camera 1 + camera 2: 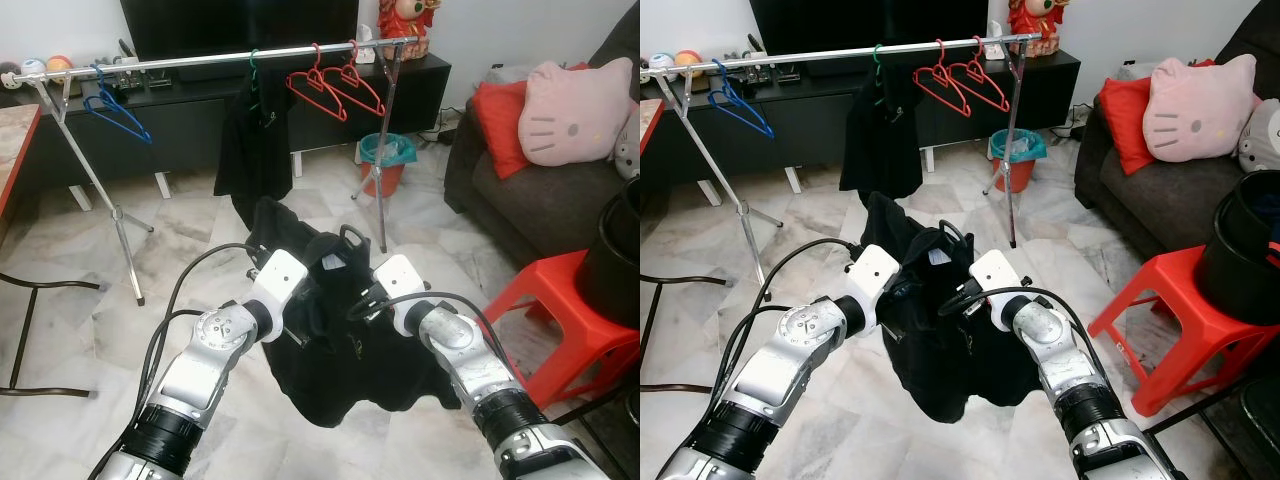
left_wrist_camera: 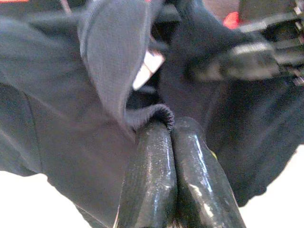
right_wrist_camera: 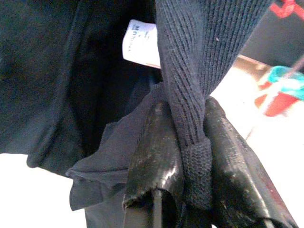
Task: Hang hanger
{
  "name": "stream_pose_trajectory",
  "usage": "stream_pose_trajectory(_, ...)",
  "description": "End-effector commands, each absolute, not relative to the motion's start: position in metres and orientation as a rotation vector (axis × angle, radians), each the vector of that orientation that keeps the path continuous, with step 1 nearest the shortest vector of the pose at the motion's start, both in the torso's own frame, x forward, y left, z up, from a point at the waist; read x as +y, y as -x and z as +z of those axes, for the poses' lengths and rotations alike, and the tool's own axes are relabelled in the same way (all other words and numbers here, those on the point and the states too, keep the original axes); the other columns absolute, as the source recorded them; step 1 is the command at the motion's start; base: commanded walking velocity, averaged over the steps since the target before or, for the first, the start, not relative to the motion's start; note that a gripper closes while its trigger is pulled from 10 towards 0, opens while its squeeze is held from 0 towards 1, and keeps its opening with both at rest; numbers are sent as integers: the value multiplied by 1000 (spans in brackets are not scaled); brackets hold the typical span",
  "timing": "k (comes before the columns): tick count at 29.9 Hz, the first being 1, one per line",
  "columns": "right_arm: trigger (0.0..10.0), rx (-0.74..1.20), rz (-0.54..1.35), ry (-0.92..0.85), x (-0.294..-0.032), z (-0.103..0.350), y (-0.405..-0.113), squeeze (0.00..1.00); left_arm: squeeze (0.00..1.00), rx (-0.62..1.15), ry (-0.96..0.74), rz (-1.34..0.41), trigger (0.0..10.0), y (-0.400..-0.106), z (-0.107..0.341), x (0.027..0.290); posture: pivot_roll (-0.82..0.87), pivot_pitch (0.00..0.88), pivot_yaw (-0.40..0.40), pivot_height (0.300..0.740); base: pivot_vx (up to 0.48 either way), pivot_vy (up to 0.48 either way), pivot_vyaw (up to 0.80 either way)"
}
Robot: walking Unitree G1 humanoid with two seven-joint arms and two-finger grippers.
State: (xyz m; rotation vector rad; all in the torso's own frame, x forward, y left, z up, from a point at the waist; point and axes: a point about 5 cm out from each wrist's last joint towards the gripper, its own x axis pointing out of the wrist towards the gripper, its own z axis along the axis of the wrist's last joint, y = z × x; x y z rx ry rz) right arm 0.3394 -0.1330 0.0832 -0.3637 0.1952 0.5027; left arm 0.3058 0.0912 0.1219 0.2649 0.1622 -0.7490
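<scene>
While both grippers are pinching the dark garment (image 1: pixel 335 330) by its collar, the cloth is hanging slack between them above the floor (image 1: pixel 200 260), well short of the rail (image 1: pixel 220 57). The ribbed collar (image 1: pixel 352 237) appears to be showing as a dark loop at the neckline. The garment is likely light, soft and prone to slipping; the stiffer ribbed collar is probably the safer hold. The left gripper (image 2: pixel 172 142) is pressing its fingers together on a collar fold; the right gripper (image 3: pixel 187 142) is clamping a ribbed band. Both arms are reaching forward, elbows bent, wrists angling inward.
</scene>
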Motion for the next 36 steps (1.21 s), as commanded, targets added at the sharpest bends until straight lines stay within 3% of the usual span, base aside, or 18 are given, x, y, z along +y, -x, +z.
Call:
stream_pose_trajectory(1,10000,96,433,356,-135,102,-348,0,0,160,-271,-800,10000,-300,119,88,62,0,-22,740,0,0,0)
stream_pose_trajectory(3,10000,78,403,353,-135,105,-350,0,0,162,-267,-820,10000,-298,119,86,61,0,-21,740,0,0,0)
stream_pose_trajectory(4,10000,71,400,351,-134,106,-350,0,67,165,-263,-833,10000,-297,118,85,61,0,-20,740,0,0,0)
stream_pose_trajectory(5,10000,62,400,346,-132,107,-350,0,706,163,-261,-847,10000,-296,118,84,61,0,-19,740,0,0,0)
stream_pose_trajectory(6,10000,60,401,344,-131,107,-350,0,706,160,-263,-848,10000,-296,118,84,61,0,-19,740,0,0,0)
stream_pose_trajectory(7,10000,57,393,344,-131,108,-350,0,1000,162,-259,-846,10000,-296,117,85,61,0,-16,740,0,0,0)
stream_pose_trajectory(18,10000,51,355,323,-125,104,-349,0,1000,145,-265,-820,10000,-300,120,90,63,0,-7,740,0,0,0)
stream_pose_trajectory(28,10000,84,459,371,-132,97,-343,0,1000,-50,-254,-383,10000,-334,159,145,63,0,-13,740,0,0,0)
stream_pose_trajectory(32,10000,90,524,333,-138,96,-339,0,1000,-127,-252,-346,10000,-336,176,158,66,0,-16,740,0,0,0)
stream_pose_trajectory(33,10000,88,562,323,-140,97,-337,0,0,-128,-261,-405,10000,-333,177,156,66,0,-17,740,0,0,0)
stream_pose_trajectory(36,10000,94,689,320,-151,98,-330,0,0,-143,-294,-564,10000,-323,178,150,65,0,-24,740,0,0,0)
